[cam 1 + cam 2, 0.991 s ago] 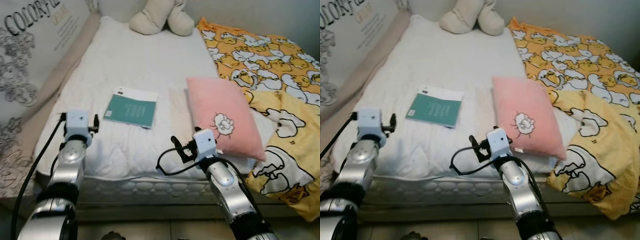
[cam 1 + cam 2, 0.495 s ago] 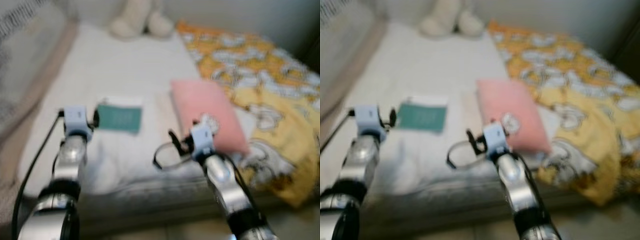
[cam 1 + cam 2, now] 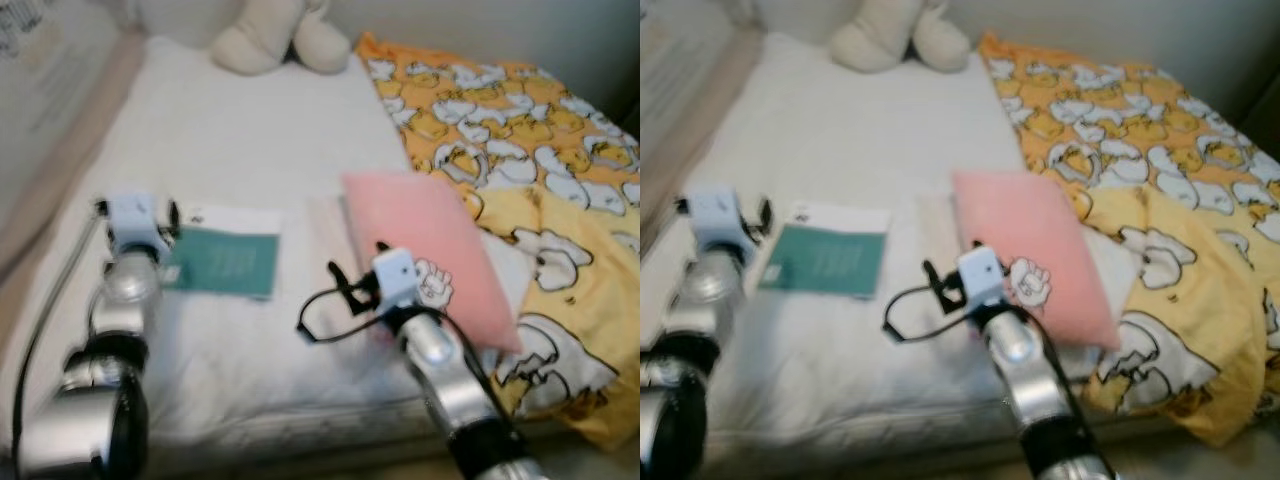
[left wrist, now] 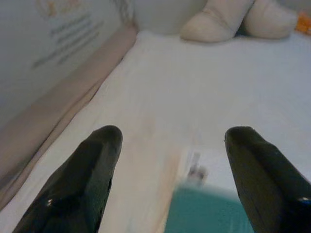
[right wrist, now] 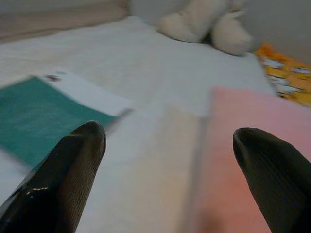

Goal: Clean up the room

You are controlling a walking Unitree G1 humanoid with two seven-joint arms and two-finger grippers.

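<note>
L gripper (image 4: 170, 145) open, nothing between the fingers (image 4: 92, 179). I'm holding it low over the near-left part of the mattress (image 3: 250, 130), just left of the teal book (image 3: 222, 265); book's white far edge and teal cover sit just ahead of the tips in the wrist view. Reads like a pre-grasp line-up on the book, prob first pick.

R gripper (image 5: 170, 160) also open and empty, wide spread. It hovers over the strip of sheet between book and pink pillow (image 3: 425, 250), pillow just right of it. Arm's moving mid-bed so either item is reachable, imo.

Materials, working outward:
- book: thin, flat, rectangular, softcover, teal w/ white band along far edge. Lies flush on a soft sheet, so no edge to get under; likely needs a press-and-slide or edge pinch.
- mattress: white, quilted, squashy, gives under load.
- pillow: pink, plump, oblong, small cartoon print near its near end. Soft, easy pinch.
- duvet (image 3: 520, 130): yellow/orange duck print, rumpled, covers the right side and hangs off the near-right corner.
- plush toy (image 3: 280, 35): cream, rounded legs, at the far end.
- left side: beige padded border, printed wall panel (image 3: 40, 60) behind it.

Eye views slightly blurred.
</note>
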